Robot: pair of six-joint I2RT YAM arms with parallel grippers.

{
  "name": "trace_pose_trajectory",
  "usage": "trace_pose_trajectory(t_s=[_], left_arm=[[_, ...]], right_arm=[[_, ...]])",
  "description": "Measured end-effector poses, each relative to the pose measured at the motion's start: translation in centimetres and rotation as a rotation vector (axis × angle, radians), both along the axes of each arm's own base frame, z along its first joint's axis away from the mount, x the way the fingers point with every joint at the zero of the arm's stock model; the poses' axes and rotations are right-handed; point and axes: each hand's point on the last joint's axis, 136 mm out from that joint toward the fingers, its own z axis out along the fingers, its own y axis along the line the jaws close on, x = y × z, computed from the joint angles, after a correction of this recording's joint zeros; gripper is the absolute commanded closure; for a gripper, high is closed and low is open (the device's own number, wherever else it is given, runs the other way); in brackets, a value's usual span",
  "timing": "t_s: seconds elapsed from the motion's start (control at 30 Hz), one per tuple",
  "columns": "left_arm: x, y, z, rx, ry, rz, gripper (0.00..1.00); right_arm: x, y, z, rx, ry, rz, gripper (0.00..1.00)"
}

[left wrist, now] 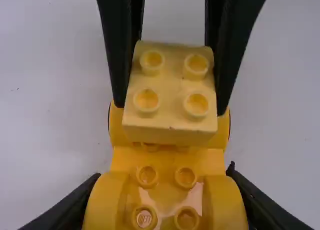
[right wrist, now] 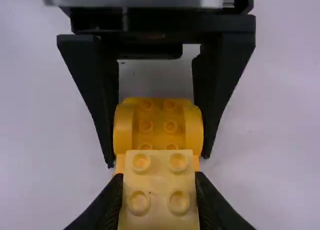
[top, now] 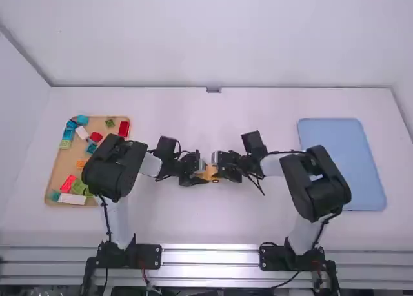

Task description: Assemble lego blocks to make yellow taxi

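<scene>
Chassis (left wrist: 165, 159) clamped in left gripper (top: 199, 176), pale block (left wrist: 170, 89) in right gripper (top: 217, 173)

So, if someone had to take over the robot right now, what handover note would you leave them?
Left gripper: shut on the orange-yellow car base, by its raised sides.
Right gripper: shut on the pale yellow block, at the base's other end.
Where: both pieces are mid-table between the arms; loose bricks are in the tan tray on the left.
Done: block brought together with the base; can't tell if it's fully pressed down.
Left: probably press it home, let go, then check whether the taxi needs more.
</scene>
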Motion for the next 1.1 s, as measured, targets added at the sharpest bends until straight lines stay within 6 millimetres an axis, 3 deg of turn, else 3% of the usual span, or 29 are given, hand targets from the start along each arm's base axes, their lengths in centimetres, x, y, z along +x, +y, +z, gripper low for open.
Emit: trace_pose_trajectory(t_s=[0.27, 0.37, 0.67, 0.9, 1.1], left_arm=[[0.0, 0.0, 0.0, 0.001, -0.001, -0.001, 0.57], [0.0, 0.0, 0.0, 0.001, -0.001, 0.0, 0.57], [0.0, 0.0, 0.0, 0.002, -0.002, 0.0, 0.57], [0.0, 0.0, 0.0, 0.002, -0.002, 0.001, 0.57], [0.1, 0.0, 0.0, 0.005, -0.004, 0.005, 0.58]], right_arm=[[-0.2, 0.1, 0.0, 0.001, 0.007, 0.003, 0.98], [0.0, -0.1, -0.1, -0.004, 0.026, -0.02, 0.8], [0.4, -0.4, -0.3, -0.016, 0.055, -0.061, 0.49], [0.7, -0.6, -0.2, -0.015, 0.057, -0.074, 0.51], [0.8, -0.4, 0.1, -0.01, 0.06, -0.069, 0.71]])
